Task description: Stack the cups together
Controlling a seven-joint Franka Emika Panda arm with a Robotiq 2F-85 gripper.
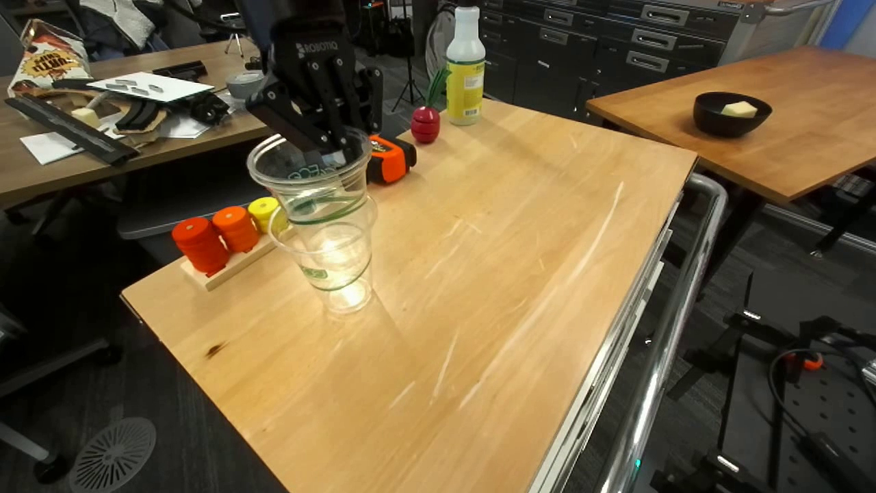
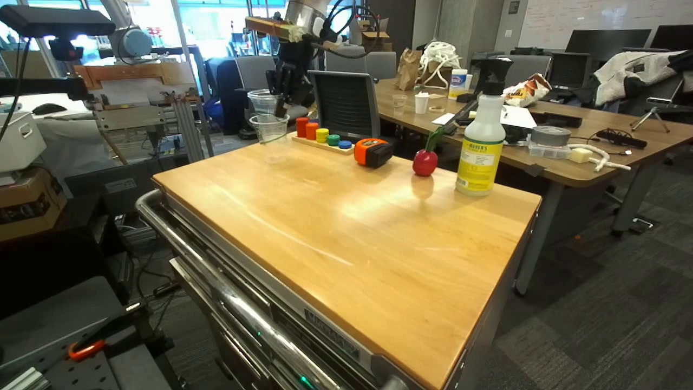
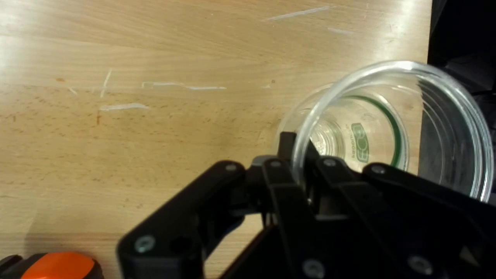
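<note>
Pinching upper cup (image 1: 320,195) at rim — fingers (image 3: 287,145) astride wall — lower cup (image 1: 342,282) beneath.

In an exterior view, windows (image 2: 208,21) are washed out, and pale glare is spread over the worktop (image 2: 352,238). The floor (image 1: 205,438) is dimly lit. In the wrist view, the end effector (image 3: 299,149) is blurred, apparently out of focus.

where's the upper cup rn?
Left of centre in an exterior view, the upper cup seems partly inside the lower cup; the wrist view shows its rim pinched by the hand.
</note>
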